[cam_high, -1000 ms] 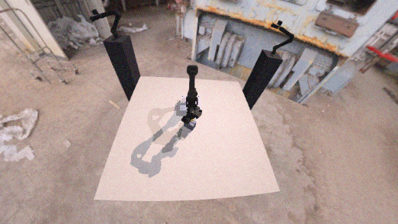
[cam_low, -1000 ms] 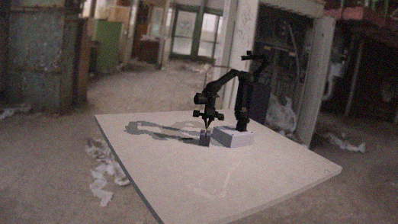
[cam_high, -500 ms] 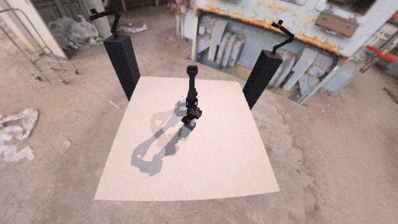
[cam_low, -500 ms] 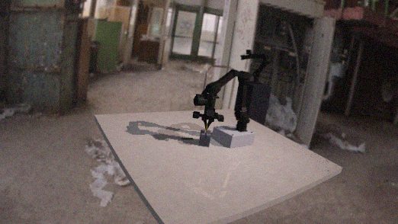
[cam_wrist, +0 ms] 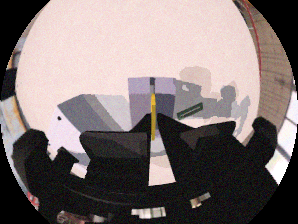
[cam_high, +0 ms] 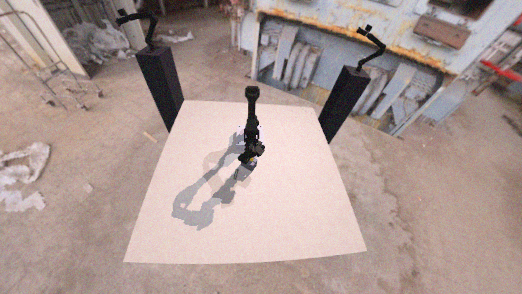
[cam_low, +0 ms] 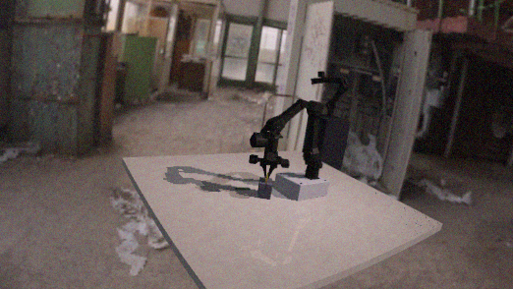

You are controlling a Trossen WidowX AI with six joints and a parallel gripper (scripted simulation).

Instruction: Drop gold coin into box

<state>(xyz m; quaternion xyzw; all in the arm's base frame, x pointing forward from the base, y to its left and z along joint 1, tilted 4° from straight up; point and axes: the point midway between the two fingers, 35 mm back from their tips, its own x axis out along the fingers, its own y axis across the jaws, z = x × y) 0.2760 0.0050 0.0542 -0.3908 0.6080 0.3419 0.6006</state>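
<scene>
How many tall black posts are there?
2: one post stands at the table's far-left corner, the other post at its far-right corner in the top view. None seem hidden.
</scene>
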